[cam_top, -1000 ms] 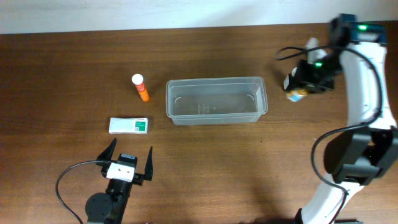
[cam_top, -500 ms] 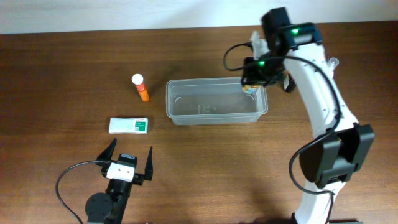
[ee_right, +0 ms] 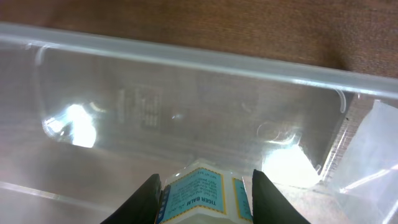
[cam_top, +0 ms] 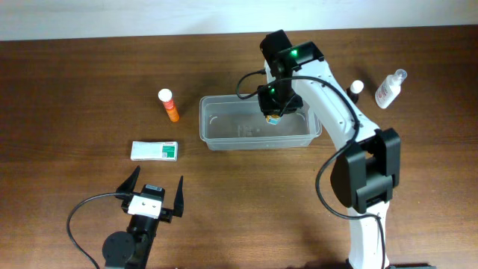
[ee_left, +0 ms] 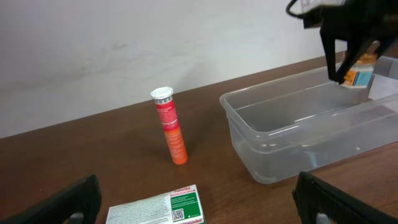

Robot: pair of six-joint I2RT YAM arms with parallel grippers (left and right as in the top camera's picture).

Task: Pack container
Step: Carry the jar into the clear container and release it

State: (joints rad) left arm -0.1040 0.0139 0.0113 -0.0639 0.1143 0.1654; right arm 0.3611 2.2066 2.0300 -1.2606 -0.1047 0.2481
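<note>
- At the middle of the wooden table (cam_top: 67,82) sits the container (cam_top: 259,140), a clear rectangular tub, long side running left to right, open top up
- Above its right half hangs the right gripper (cam_top: 273,113), fingers clamped on a small orange-and-blue jar (cam_top: 274,118); the right wrist view shows the jar (ee_right: 200,194) squeezed between both fingers, printed "TIGER BALM", with the tub's bare floor below it
- From the left wrist view the jar (ee_left: 359,76) is held over the tub just right of its middle, above the rim and not touching it
- Left of the tub, apart from it, stands an orange tube (cam_top: 169,105) with a white cap, slightly tilted
- Nearer the front, a white-and-green box (cam_top: 155,151) lies flat
- The left gripper (cam_top: 154,196) is at the front edge, well away from the tub, its 2 fingers spread wide and holding nothing
- Right of the tub, a small white-capped bottle (cam_top: 357,87) and a clear spray bottle (cam_top: 390,87) rest near each other
</note>
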